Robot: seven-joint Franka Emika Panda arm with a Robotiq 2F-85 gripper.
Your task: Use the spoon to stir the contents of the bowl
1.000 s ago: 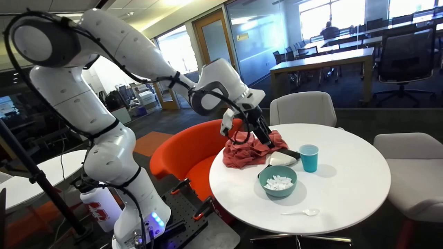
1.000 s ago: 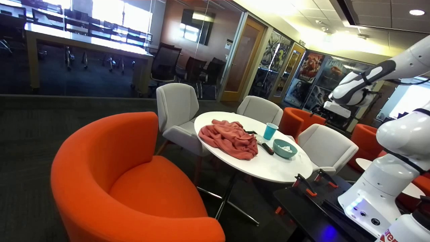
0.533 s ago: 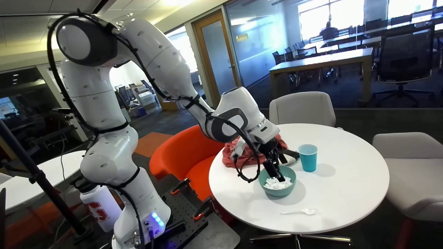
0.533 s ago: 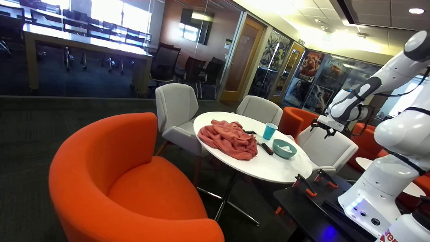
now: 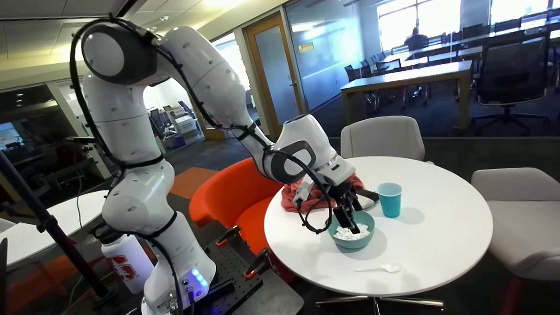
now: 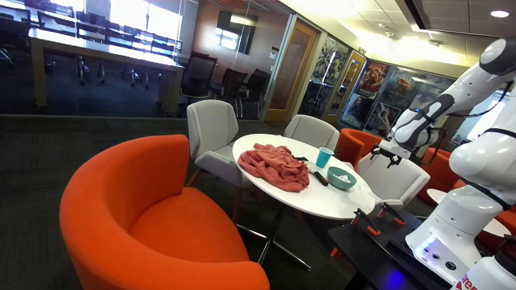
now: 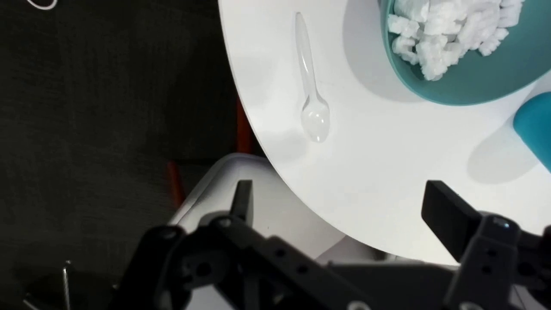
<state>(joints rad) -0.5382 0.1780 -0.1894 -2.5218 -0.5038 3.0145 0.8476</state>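
Simply a glossy clear spoon (image 7: pixel 309 81).

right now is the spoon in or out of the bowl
Out: the wrist view shows the spoon lying on the table, apart from the bowl.

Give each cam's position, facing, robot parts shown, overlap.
An exterior view: off-robot, looking down on the table; arm, base at left.
An exterior view: off-robot, looking past an orange chair at the table; arm, base at right.
Wrist view: rides the arm, looking down at spoon, bowl; open gripper at bottom.
Both exterior views share table, bowl, cup, red cloth.
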